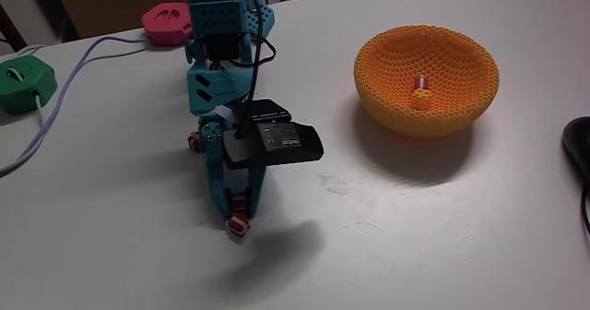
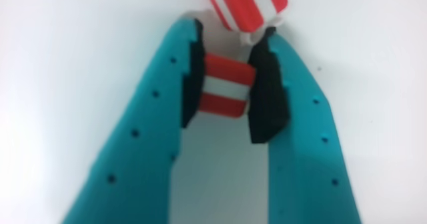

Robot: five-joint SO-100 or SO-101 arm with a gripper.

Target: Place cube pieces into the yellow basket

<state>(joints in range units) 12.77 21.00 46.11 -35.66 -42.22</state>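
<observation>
In the wrist view my teal gripper (image 2: 232, 34) is shut on a red-and-white striped cube (image 2: 227, 85), pinched between its black pads (image 2: 267, 91). A second striped cube (image 2: 248, 4) lies on the white table just beyond the fingertips. The fixed view has the gripper (image 1: 238, 213) pointing down near the table's front, with that loose cube (image 1: 239, 225) at its tip. Another striped cube (image 1: 194, 144) sits left of the arm. The yellow basket (image 1: 461, 102) stands at the right, holding a striped cube (image 1: 422, 80) and a yellow-orange one (image 1: 420, 97).
A pink hexagonal box (image 1: 166, 21) and a green one (image 1: 20, 75) with cables lie at the back left. The arm's base (image 1: 221, 33) rises at the back centre. A black object (image 1: 578, 149) sits at the right edge.
</observation>
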